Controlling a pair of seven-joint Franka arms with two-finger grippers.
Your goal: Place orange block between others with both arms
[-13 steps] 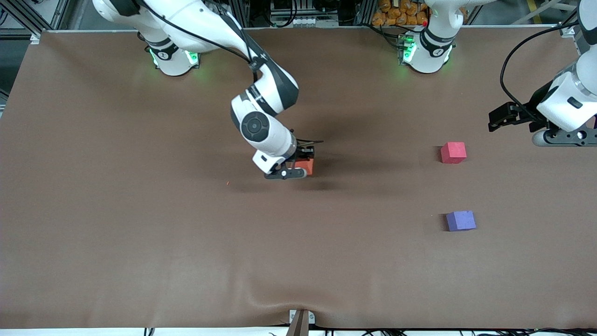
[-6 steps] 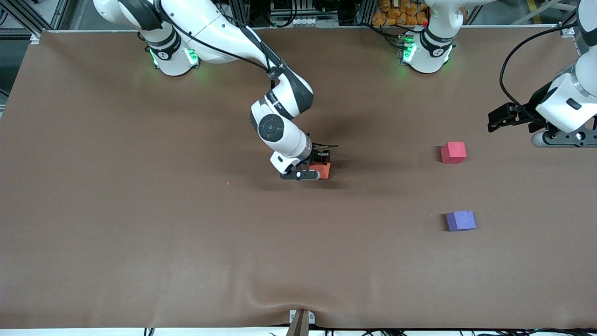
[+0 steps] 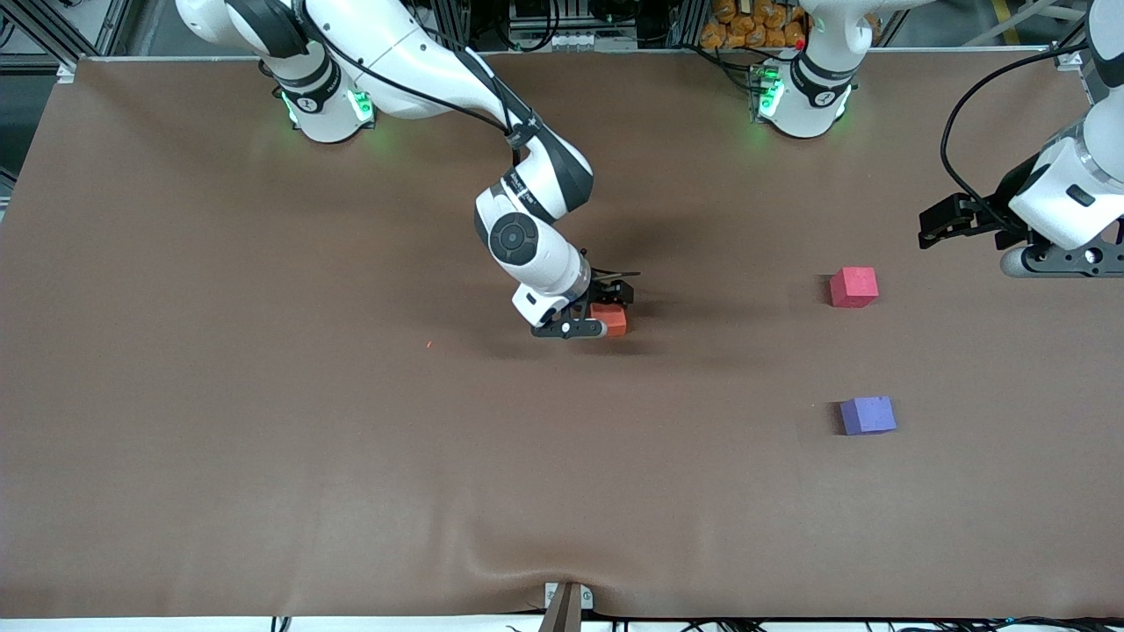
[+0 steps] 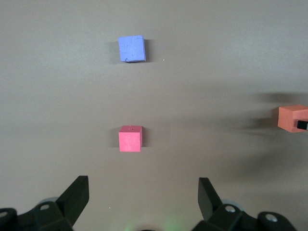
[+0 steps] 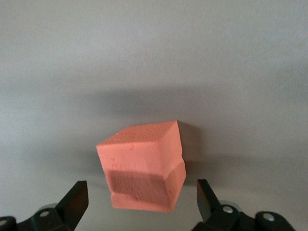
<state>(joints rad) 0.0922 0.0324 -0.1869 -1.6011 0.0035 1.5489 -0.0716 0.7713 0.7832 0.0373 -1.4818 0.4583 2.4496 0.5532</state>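
Note:
The orange block (image 3: 612, 321) (image 5: 144, 166) lies mid-table, partly hidden under the right gripper (image 3: 606, 309) (image 5: 142, 197). That gripper is open, its fingers (image 5: 77, 196) standing clear of the block on both sides. The others, a pinkish-red cube (image 3: 853, 287) (image 4: 130, 138) and a purple cube (image 3: 868, 415) (image 4: 132, 48), sit toward the left arm's end, the purple one nearer the front camera. The left gripper (image 3: 929, 228) (image 4: 143, 192) hangs open and empty over the table beside the pinkish-red cube. The orange block (image 4: 292, 118) also shows in the left wrist view.
Brown cloth (image 3: 263, 439) covers the whole table, with a wrinkle near the front edge. A metal clamp (image 3: 566, 601) sits at the middle of that edge. A tiny orange speck (image 3: 428, 344) lies toward the right arm's end from the orange block.
The right arm carried the orange block a short way toward the left arm's end, then its gripper opened and let the block go. The left arm has not moved.

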